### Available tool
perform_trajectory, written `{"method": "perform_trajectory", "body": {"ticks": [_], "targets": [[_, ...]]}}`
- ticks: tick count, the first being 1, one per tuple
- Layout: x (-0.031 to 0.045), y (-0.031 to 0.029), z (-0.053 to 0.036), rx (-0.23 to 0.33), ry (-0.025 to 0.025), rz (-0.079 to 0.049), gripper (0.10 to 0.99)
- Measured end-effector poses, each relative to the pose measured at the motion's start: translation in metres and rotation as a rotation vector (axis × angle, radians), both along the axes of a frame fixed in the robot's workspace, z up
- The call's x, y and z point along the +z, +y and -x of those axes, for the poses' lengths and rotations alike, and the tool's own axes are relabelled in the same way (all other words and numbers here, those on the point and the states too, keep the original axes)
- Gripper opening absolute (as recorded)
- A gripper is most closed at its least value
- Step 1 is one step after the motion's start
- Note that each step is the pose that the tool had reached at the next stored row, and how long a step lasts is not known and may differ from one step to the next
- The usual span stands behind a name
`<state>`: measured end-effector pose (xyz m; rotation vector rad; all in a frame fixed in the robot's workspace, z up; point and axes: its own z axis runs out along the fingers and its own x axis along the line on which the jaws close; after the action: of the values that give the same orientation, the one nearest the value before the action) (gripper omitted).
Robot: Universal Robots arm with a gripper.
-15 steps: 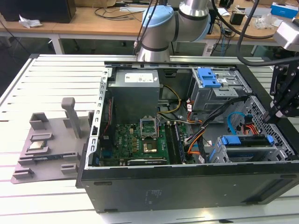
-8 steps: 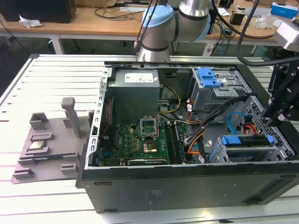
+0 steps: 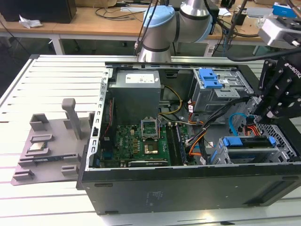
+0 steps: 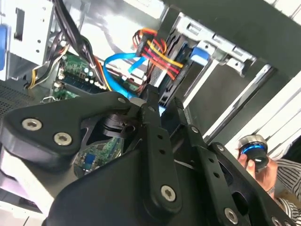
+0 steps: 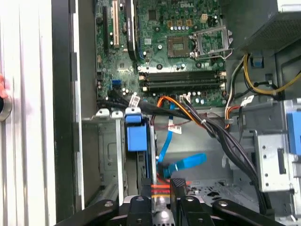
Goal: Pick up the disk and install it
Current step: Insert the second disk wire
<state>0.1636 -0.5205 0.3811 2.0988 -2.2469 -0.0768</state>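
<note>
The disk [image 3: 247, 143] sits in the lower drive bay of the open computer case [image 3: 188, 188], its blue carrier bracket showing on top. In the first wrist view the disk [image 5: 137, 139] stands edge-on in the bay, blue tab up. My gripper [image 3: 263, 113] hovers just above and to the exterior view's right of that bay. In both wrist views the gripper [image 5: 160, 197] [image 4: 164, 106] is open by a narrow gap with nothing between its fingers. It sits close to the bay's end and the disk's blue tab [image 4: 200, 52].
Blue, orange and black cables [image 5: 181, 165] run beside the bay. An upper drive cage [image 3: 214, 84] carries another blue bracket. A grey fixture [image 3: 47, 146] with small parts lies at the exterior view's left. A person's hand [image 4: 256, 160] holds a round device beside the case.
</note>
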Motion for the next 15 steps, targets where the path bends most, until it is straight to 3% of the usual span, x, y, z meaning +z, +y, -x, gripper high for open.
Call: {"method": "perform_trajectory", "body": {"ticks": [7, 13, 14, 15], "targets": [[-0.0068, 0.0015, 0.0165, 0.004, 0.0000, 0.000, 0.302], [-0.0082, 0.0015, 0.0169, 0.008, 0.0000, 0.000, 0.302], [-0.0082, 0.0015, 0.0169, 0.008, -0.0001, 0.000, 0.282], [-0.0082, 0.0015, 0.0169, 0.008, 0.0000, 0.000, 0.161]]}}
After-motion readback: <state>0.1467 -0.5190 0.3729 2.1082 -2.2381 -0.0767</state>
